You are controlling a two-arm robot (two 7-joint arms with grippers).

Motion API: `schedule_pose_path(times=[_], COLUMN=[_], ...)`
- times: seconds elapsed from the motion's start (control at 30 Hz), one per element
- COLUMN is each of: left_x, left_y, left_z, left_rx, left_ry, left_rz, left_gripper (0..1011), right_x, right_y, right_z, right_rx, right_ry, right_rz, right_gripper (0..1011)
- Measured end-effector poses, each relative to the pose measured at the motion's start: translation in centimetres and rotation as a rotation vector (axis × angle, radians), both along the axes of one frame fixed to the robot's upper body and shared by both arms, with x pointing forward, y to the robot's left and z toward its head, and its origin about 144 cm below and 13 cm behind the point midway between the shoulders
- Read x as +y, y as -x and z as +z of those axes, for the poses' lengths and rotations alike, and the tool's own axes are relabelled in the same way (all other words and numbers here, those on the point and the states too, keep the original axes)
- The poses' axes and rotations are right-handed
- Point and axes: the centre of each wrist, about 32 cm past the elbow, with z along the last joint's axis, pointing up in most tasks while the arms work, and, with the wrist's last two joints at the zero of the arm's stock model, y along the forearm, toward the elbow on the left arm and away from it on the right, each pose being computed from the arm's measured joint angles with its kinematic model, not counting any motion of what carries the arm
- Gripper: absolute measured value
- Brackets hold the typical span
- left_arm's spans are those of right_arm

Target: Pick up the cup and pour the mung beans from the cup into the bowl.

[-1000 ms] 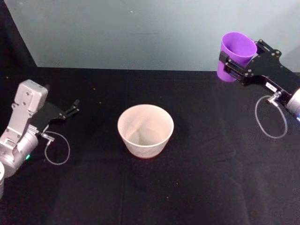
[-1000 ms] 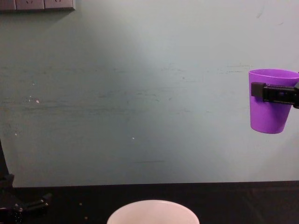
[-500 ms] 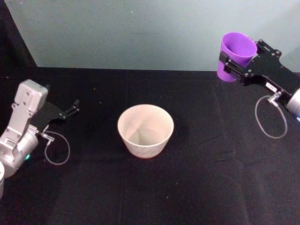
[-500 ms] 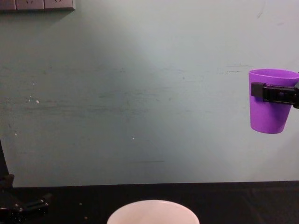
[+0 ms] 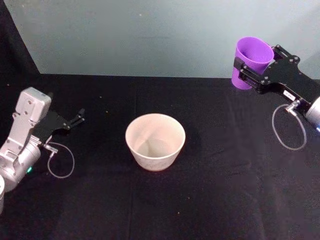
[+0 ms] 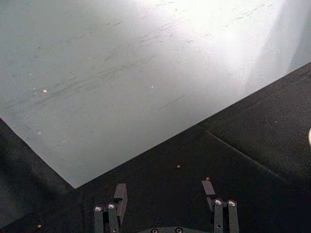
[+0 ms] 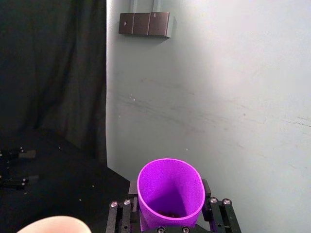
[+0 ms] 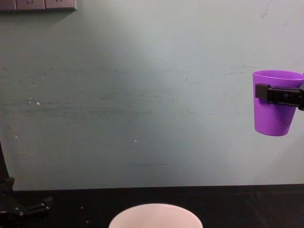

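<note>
Head view: right gripper (image 5: 248,71) is up at the far right of the black table (image 5: 210,200), fingers pinching the cup (image 5: 255,52) from both sides just below its rim. Cup is clear of the table and well apart from the bowl (image 5: 152,156), which stands at the table's centre, upright, inside looking bare.

Chest view: cup (image 8: 273,116) hangs upright near the right edge, well above the level of the bowl's rim (image 8: 156,210).

Right wrist view: a few dark mung beans (image 7: 170,213) show at the cup's bottom, too small to count.

Left gripper (image 5: 79,116) rests low at the table's left side – fingers spread apart, nothing between them – pointing toward the pale wall (image 6: 121,63).
</note>
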Motion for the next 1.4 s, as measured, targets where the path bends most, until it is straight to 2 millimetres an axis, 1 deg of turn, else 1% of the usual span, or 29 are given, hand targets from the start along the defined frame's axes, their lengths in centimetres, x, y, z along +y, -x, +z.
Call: schedule_pose_path(times=[1.4], left_x=[0.0], left_y=[0.0], left_z=[0.0], left_rx=[0.0], left_ry=[0.0], left_rz=[0.0], left_gripper=[1000], right_x=[0.0], right_y=[0.0], right_z=[0.0], right_rx=[0.0], right_ry=[0.0], right_rz=[0.0], right_gripper=[729])
